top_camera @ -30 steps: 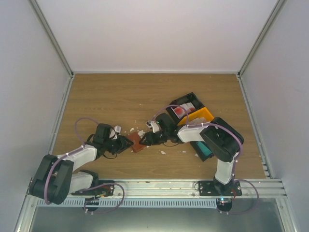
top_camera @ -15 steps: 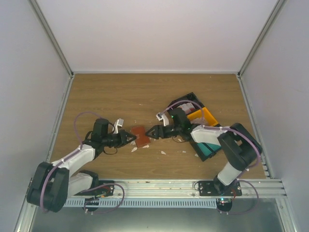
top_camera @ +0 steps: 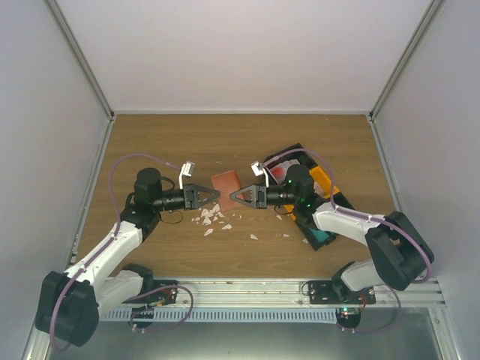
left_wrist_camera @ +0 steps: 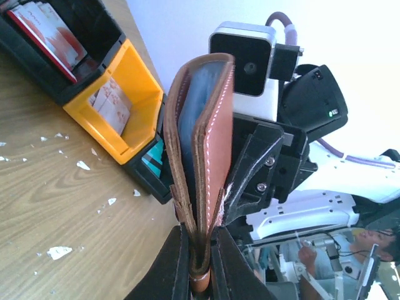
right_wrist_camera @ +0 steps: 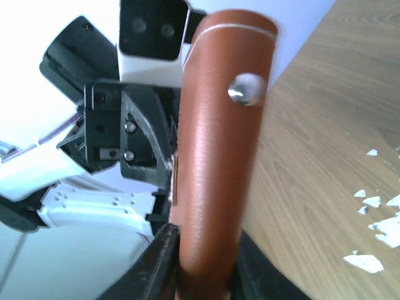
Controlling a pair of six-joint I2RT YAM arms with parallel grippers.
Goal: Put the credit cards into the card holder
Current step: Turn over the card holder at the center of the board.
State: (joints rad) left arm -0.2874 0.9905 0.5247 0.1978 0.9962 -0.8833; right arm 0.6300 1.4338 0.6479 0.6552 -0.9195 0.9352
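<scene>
Top external view has the two arms reaching toward each other over the middle of the worktop (top_camera: 165, 142). The left pincer (top_camera: 214, 194) and right pincer (top_camera: 234, 196) point tip to tip. The card holder (top_camera: 225, 182) sits between them, lifted clear of the wood.

From the left wrist, the holder stands edge-on. Its reddish-brown cover is folded most of the way shut, with a strip of blue-grey inner face showing in the gap. The left pincer is clamped down tight on its lower edge, with dark fingers (left_wrist_camera: 178, 262) pressed against both sides.

From the right wrist, the outer leather fills the middle of the picture, with a round metal snap stud (right_wrist_camera: 247, 87) near the top. The right pincer is partly closed and appears to grip the holder, one finger (right_wrist_camera: 161, 259) against each flank.

The credit cards are all over on the right side of the worktop, well apart from the holder:
- Red-and-white ones (left_wrist_camera: 40, 28) lean in a black bin (left_wrist_camera: 81, 78).
- Whitish-pink ones (left_wrist_camera: 112, 103) lie in the yellow bin (left_wrist_camera: 144, 81) beside it.
- A teal one (top_camera: 321, 237) lies nearest the right arm's base.

Small white scraps (top_camera: 210, 217) lie scattered on the wood below the two pincers.
</scene>
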